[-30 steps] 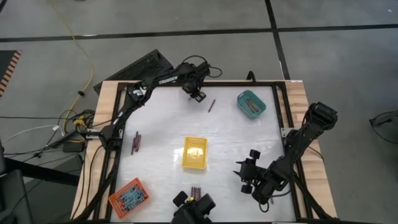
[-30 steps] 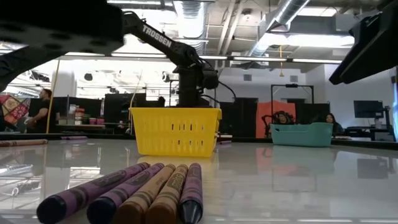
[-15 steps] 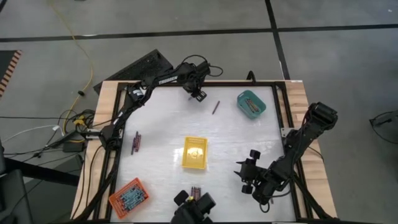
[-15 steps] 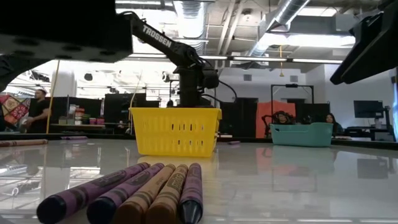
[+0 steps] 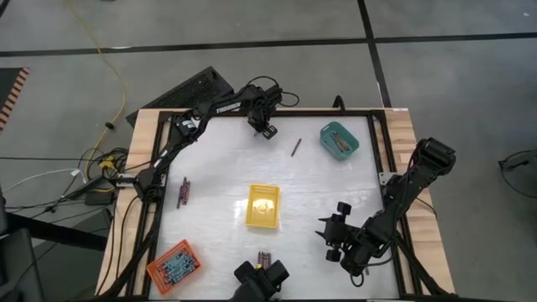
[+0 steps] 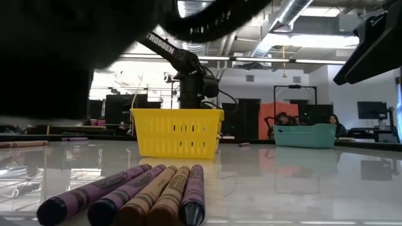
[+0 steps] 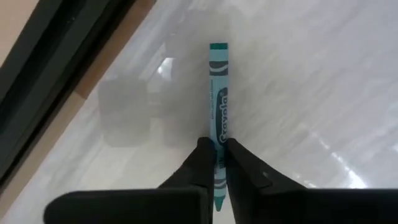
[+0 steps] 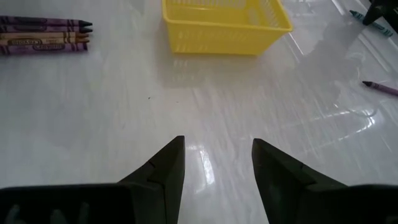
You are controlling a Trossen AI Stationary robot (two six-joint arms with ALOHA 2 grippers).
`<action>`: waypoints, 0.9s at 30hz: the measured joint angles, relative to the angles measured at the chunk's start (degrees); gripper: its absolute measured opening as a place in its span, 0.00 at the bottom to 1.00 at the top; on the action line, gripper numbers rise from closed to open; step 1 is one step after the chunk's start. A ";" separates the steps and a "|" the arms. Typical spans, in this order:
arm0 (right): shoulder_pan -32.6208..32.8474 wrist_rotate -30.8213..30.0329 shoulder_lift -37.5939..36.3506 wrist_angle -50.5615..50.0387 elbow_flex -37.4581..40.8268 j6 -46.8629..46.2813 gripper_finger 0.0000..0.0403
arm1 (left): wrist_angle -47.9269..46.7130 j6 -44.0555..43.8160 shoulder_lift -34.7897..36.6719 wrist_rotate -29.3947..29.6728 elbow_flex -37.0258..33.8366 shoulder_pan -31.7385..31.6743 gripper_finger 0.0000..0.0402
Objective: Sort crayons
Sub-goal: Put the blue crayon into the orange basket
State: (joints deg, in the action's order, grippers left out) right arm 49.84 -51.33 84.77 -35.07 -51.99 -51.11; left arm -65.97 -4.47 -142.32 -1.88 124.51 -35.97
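Observation:
My left gripper [image 5: 267, 131] is at the table's far edge, shut on a teal crayon [image 7: 219, 106]; both also show far off in the right wrist view [image 8: 360, 15]. A purple crayon [image 5: 295, 148] lies flat on the table between that gripper and the teal tray [image 5: 339, 140]. More crayons lie flat at the left [image 5: 182, 191] and at the near edge [image 5: 264, 255], close in the low view [image 6: 144, 196]. My right gripper [image 5: 330, 238] is open and empty at the near right, to the right of the yellow tray [image 5: 263, 205]. My left gripper pinches the teal crayon between its two fingers near one end [image 7: 218, 163]. The crayon runs along the fingers and sticks out past their tips, over the table. I cannot tell whether its free end [image 7: 218, 48] touches the table.
An orange tray [image 5: 174, 266] with crayons in it stands at the near left corner. The teal tray holds several crayons. The black frame rail [image 7: 56, 74] runs close beside my left gripper. A dark blurred shape [image 6: 75, 50] covers the low view's upper left.
The purple crayon on the table has moved steadily toward the table's right edge, away from my left gripper and toward the teal tray. My left gripper has stayed at the far edge, shifting only slightly.

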 joint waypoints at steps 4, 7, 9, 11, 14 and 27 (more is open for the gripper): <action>-0.11 0.02 0.00 0.12 0.00 0.00 0.45 | -0.98 0.39 0.13 0.21 -0.02 0.09 0.01; -0.09 0.20 0.00 0.67 0.00 -0.01 0.45 | -2.37 0.63 0.95 1.34 -0.18 0.75 0.01; -0.09 0.20 0.00 0.98 0.00 0.00 0.45 | -3.54 1.25 1.99 1.41 -0.27 1.53 0.01; -0.09 0.20 0.00 0.96 0.00 0.00 0.45 | -6.50 1.84 4.02 2.22 -0.37 2.52 0.00; -0.10 0.22 0.00 0.95 0.00 0.00 0.45 | -9.28 2.98 7.78 3.73 -0.20 4.53 0.00; -1.04 0.20 0.00 -0.25 0.00 0.13 0.45 | -23.83 -2.24 27.56 8.99 -0.22 29.94 0.00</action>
State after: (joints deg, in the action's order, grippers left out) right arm 48.81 -51.13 84.77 -35.32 -51.99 -50.98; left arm -89.80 -6.70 -114.76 7.10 124.29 -6.03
